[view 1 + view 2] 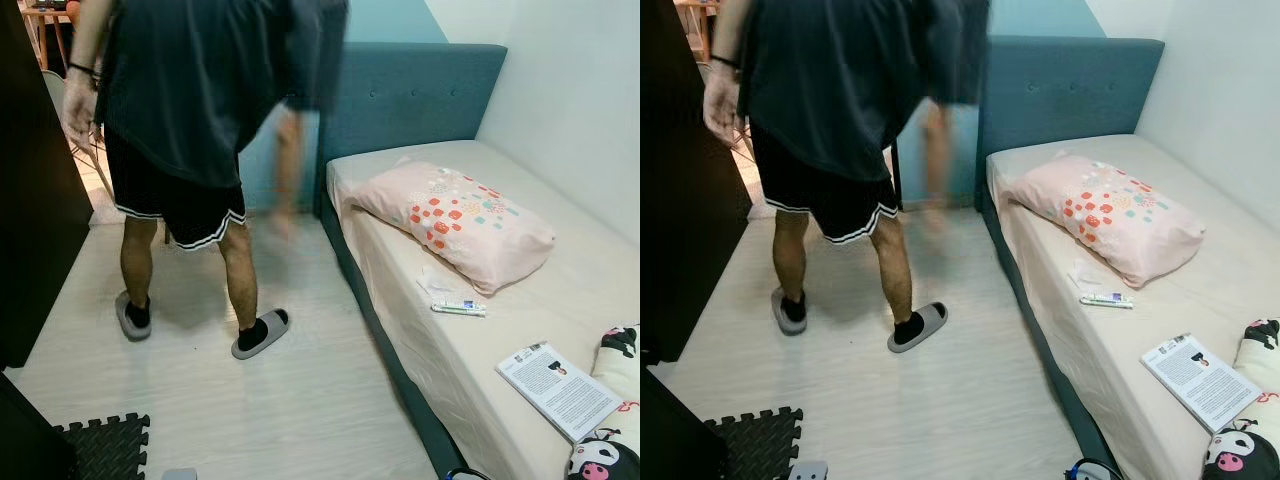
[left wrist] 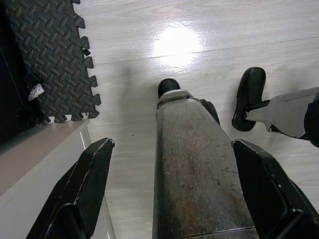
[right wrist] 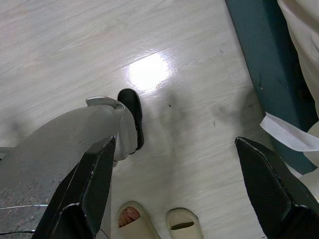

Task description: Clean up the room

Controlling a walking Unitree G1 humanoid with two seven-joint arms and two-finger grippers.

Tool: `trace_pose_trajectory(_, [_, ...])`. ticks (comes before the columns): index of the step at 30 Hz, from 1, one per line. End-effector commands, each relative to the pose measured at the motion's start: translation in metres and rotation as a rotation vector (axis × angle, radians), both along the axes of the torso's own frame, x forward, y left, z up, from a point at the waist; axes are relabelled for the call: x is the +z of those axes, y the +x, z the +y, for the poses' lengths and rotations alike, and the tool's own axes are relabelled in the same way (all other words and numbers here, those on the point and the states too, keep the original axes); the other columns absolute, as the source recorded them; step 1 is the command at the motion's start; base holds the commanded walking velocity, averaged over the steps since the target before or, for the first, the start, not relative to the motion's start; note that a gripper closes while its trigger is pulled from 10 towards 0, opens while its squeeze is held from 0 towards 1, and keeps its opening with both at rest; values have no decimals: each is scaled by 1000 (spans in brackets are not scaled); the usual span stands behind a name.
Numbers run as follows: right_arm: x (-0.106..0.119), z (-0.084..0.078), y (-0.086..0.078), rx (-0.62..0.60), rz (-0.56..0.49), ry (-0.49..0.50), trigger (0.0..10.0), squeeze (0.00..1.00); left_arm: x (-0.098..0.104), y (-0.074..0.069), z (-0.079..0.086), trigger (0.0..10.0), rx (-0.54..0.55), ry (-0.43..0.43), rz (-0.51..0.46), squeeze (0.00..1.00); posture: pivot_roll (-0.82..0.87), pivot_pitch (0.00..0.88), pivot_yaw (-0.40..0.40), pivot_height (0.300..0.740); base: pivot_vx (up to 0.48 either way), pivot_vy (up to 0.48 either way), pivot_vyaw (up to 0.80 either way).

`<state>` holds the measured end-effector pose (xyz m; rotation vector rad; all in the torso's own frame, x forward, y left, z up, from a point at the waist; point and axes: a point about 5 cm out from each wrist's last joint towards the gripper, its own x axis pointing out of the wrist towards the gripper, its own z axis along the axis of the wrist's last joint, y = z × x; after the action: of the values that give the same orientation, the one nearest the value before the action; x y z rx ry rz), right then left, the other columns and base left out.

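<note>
Bedroom with items strewn on the bed

Bed (image 1: 560,250) with a teal headboard (image 1: 420,95) is seen along the right wall, covered by a beige sheet. Pale wood-look floor (image 1: 280,390) takes up the rest of the room. A person (image 1: 185,110) in a dark shirt, black shorts and grey slippers is seen standing on the floor to the left of the bed, bent forward, one arm blurred. A pink patterned pillow (image 1: 455,220) is laid near the head of the bed. A booklet (image 1: 558,388) is placed flat near the front edge of the mattress, beside a cream fabric item with a black-and-white cartoon print (image 1: 605,455). A toothpaste tube (image 1: 459,308) is found on the sheet just in front of the pillow. A dark foam mat (image 1: 105,447) lies at the lower left.

Left gripper (image 2: 174,194) is held over the floor, fingers spread wide, nothing between them. Right gripper (image 3: 177,191) is likewise held wide apart and unladen above the floor beside the bed frame.
</note>
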<state>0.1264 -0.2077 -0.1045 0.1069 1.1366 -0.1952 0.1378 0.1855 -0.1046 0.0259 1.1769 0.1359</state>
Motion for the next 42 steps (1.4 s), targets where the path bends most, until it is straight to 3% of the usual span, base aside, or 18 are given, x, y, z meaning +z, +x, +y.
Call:
trace_pose_trajectory(1, [0,-1,-1,-13,8,1,10000,0,-1,-3,-1,10000,-5,-3,16,0,-44,0,-64,739,0,0,0])
trace_pose_trajectory(8, [0,-2,-1,-11,9,2,10000,0,-1,-3,-1,10000,-4,-3,16,0,-46,0,-67,739,0,0,0])
trace_pose_trajectory(17, [0,-3,-1,-19,5,-5,10000,0,1,1,-3,10000,29,-21,-56,0,-52,0,-72,739,0,0,-768])
trace_pose_trajectory(21, [1,-4,0,-24,-9,0,10000,0,12,24,10,10000,22,-18,-172,0,-51,0,-72,739,0,0,0])
trace_pose_trajectory(23, [1,-3,1,-25,-17,7,10000,0,14,28,9,10000,24,-38,-191,0,-51,0,-70,739,0,0,0])
trace_pose_trajectory(29, [2,-2,3,-19,-33,28,10000,0,12,24,13,10000,21,-41,-178,0,-51,0,-67,739,0,0,0])
trace_pose_trajectory(42, [2,-1,4,-29,-35,34,10000,0,11,18,17,10000,16,-40,-169,0,-50,0,-62,739,314,0,0])
